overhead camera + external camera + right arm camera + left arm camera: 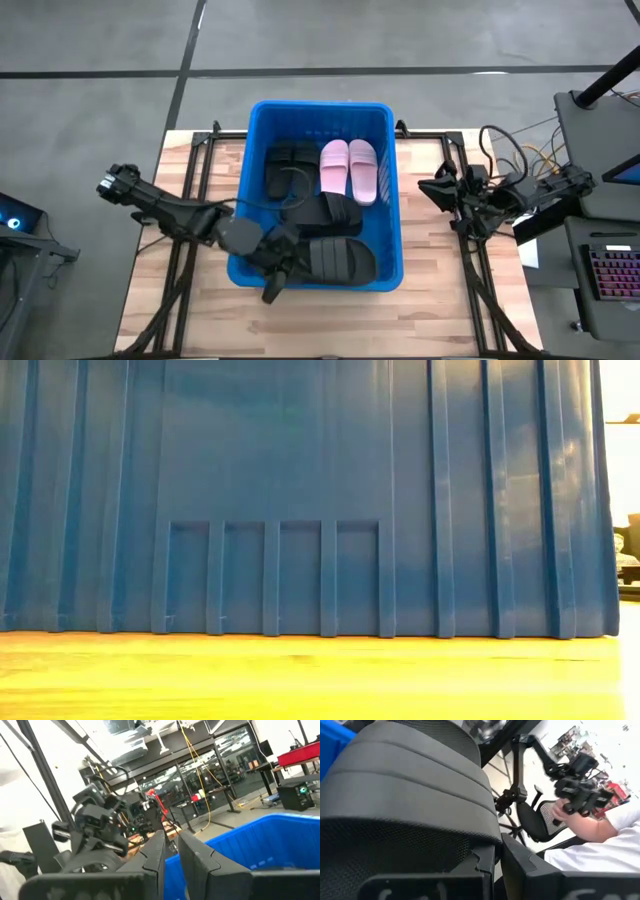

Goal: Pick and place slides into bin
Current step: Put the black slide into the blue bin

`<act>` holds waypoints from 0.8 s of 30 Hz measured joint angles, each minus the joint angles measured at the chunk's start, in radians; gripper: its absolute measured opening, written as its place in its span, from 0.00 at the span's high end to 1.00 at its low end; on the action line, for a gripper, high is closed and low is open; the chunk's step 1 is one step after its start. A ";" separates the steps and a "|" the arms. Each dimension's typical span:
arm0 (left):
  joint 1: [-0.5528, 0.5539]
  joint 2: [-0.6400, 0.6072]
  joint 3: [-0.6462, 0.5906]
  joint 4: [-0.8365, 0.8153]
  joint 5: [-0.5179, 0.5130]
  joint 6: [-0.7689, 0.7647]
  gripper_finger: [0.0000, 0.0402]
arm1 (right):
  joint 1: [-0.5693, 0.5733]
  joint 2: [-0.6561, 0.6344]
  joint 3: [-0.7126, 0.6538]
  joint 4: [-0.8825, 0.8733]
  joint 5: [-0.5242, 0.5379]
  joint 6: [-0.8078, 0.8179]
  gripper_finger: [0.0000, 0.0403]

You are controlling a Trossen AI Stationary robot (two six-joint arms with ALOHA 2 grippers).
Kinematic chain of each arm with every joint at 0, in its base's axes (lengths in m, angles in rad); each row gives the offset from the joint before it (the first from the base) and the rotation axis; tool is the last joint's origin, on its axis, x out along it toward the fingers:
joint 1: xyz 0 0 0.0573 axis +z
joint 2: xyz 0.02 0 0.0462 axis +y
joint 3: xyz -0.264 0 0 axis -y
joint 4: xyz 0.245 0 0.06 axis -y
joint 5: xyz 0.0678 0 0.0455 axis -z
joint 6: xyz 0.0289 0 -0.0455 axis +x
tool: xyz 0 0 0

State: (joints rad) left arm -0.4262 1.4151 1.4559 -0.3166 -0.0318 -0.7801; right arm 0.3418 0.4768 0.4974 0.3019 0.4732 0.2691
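The blue bin [320,106] stands in the middle of the table; its wall fills the low view [300,490]. Inside lie two pink slides [348,170] side by side and several black slides [290,165]. One black slide [340,262] is held up above the bin's near side. My left gripper [292,262] is shut, raised above the bin's near left part, holding that slide, whose ribbed strap [405,785] fills the left wrist view. My right gripper [428,188] is shut and empty, to the right of the bin. My left gripper holds the black slide between its fingers, by the strap's edge [470,847]. The slide's thin edge is pinched between the fingertips. The slide hangs above the bin by the near wall.
The bin's rim [270,840] stands close in front of my right gripper [171,855]. A person in a white sleeve [600,845] shows beyond the table in the left wrist view. Bare wood lies left and right of the bin [170,300].
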 joint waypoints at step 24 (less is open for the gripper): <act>0.171 0.005 -0.084 -0.242 0.118 0.225 1.00 | 0.000 0.004 0.173 -0.014 0.055 -0.199 0.88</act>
State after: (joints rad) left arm -0.2553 1.4197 1.3715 -0.5585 0.0859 -0.5555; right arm 0.3416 0.4808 0.6707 0.2882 0.5285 0.0699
